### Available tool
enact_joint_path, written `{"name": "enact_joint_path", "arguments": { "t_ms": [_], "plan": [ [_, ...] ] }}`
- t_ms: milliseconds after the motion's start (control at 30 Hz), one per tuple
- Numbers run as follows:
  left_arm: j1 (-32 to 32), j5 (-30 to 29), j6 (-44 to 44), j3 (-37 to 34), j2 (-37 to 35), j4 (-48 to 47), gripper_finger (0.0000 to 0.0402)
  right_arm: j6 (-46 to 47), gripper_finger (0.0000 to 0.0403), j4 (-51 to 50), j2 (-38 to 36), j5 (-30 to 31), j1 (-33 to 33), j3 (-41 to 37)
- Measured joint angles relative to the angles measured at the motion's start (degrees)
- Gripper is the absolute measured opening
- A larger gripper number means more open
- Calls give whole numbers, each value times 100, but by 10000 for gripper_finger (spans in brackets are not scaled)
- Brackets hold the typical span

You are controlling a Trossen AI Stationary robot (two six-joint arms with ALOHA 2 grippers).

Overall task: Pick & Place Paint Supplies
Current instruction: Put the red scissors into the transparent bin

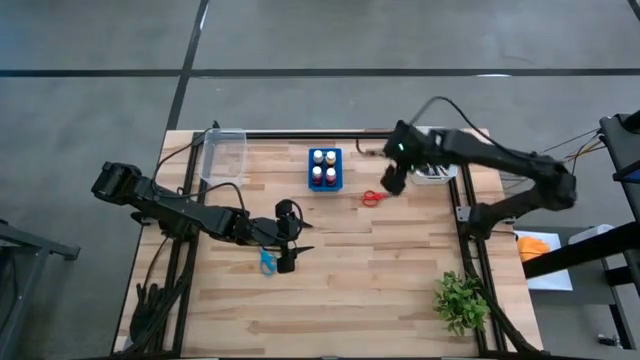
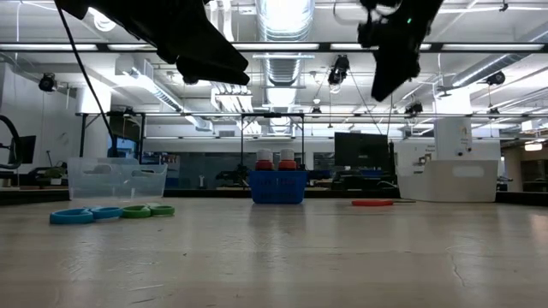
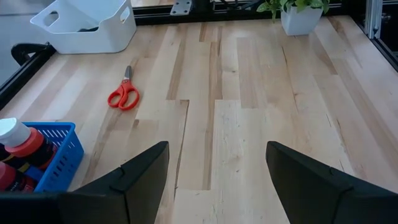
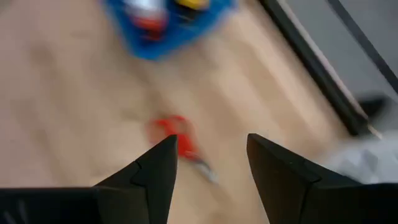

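Right end effector (image 4: 208, 162) open, empty, above red scissors (image 4: 180, 146) lying flat on bench (image 1: 400, 260) beside blue bottle holder (image 1: 324, 169). Risk: view blurred, probably misaligned descent; fingers skid off thin handles.

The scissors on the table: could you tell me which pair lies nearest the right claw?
The red scissors, beside the right claw; the blue lie across the table.

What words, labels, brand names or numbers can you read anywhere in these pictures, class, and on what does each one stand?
None can be read.
Paint bottles in the blue holder: any label print is too small to tell.
Red scissors: no marking shows.
White bin: plain.
Equipment in the room behind the table: too far and blurred to read.
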Motion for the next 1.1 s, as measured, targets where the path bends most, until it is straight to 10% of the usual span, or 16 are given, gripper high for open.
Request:
{"name": "enact_joint_path", "arguments": {
  "t_ms": [333,1100],
  "plan": [
    [0,0,17,-28,2,-15,279,-415,192,1537,-861,3,1853,-1578],
    [9,0,15,-28,2,-2,279,-1474,192,2464,-821,10,1927,-2399]
  ]
}}
